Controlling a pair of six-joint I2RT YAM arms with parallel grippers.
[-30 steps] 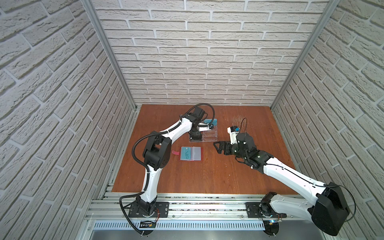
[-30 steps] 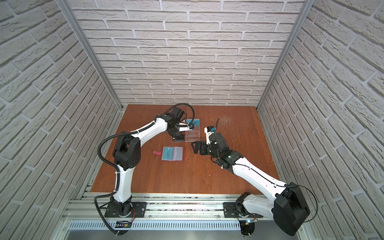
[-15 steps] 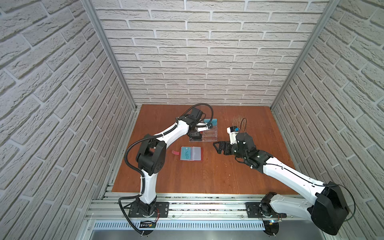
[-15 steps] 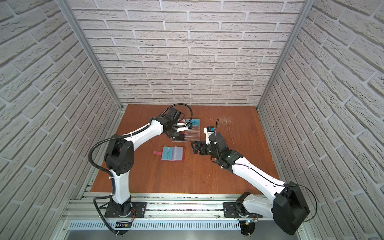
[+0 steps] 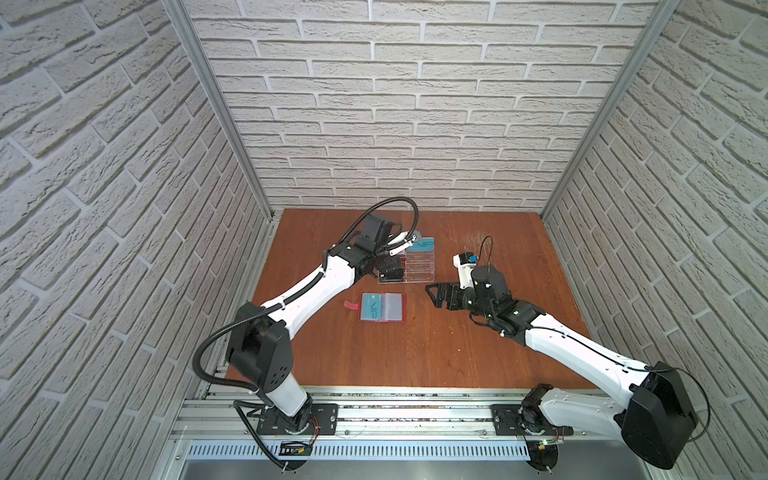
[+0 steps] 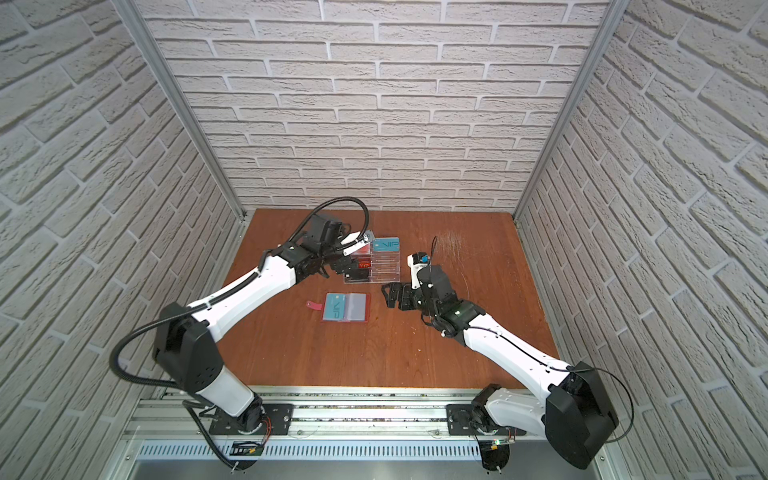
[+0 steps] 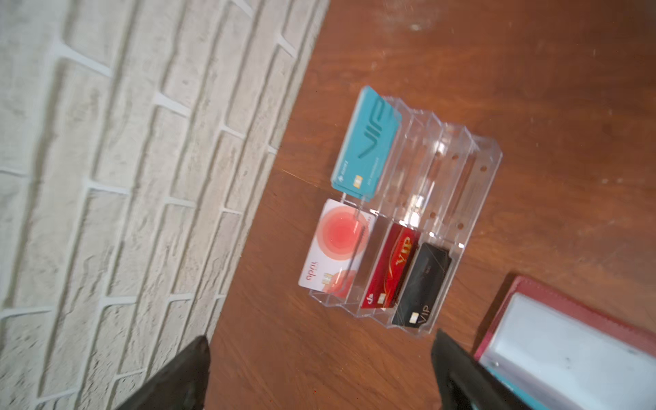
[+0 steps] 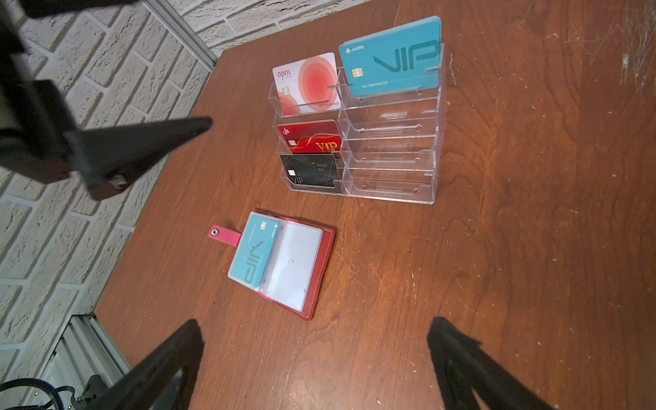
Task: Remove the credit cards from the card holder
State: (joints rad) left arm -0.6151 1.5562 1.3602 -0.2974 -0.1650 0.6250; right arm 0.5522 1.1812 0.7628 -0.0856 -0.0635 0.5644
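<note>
The teal VIP card point(image 8: 253, 257) is seen tucked in the open card holder point(image 8: 320, 262), just ahead of the right pincer point(image 8: 315, 324), long axis roughly along its reach. Both pincers are spread empty; the left pincer point(image 7: 319, 348) is aimed at the acrylic stand point(image 7: 461, 170), right judged better placed.

Before me a reddish-brown wooden table point(image 5: 415, 353) fills the lower middle of both top views. A clear plastic tiered stand point(image 5: 417, 268) sits on it just below frame centre, its steps rising toward the back wall point(image 5: 415, 104) of pale brick. Pale scuffs point(image 5: 478, 239) mark the wood right of the stand. Brick side walls point(image 5: 104, 187) close me in at both frame edges, and a metal rail point(image 5: 415, 409) runs along the table's near edge, low in frame.
</note>
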